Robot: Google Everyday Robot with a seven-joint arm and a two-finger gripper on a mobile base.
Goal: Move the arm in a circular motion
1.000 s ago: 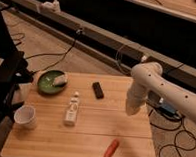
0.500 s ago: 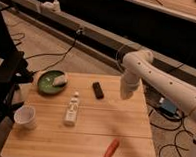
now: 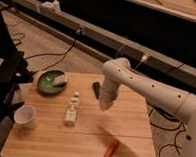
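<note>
A large glossy white robot arm (image 3: 146, 86) made of thick rounded segments with small dark dots reaches in from the right edge of the view, over a light wooden slatted surface (image 3: 88, 132). Its upper segment runs leftward to a bulbous joint above the back of the surface, then a shorter segment bends downward. The gripper (image 3: 105, 104) is at the lower tip of that segment, hanging over the middle right of the surface; whether the fingers are wide or narrow cannot be told from this view.

Just left of the downward segment, a small dark rectangular object (image 3: 96, 89) lies near the back edge of the surface. Further left, a round green bowl (image 3: 51, 83) holds a pale lump. A small clear bottle with a white cap (image 3: 72, 110) lies near the centre of the surface, left of the gripper and apart from it. A white paper cup (image 3: 24, 115) stands upright near the left edge. An orange-red carrot-shaped item (image 3: 110, 150) lies near the front edge, below the gripper. Black cables trail across the floor behind the surface.
</note>
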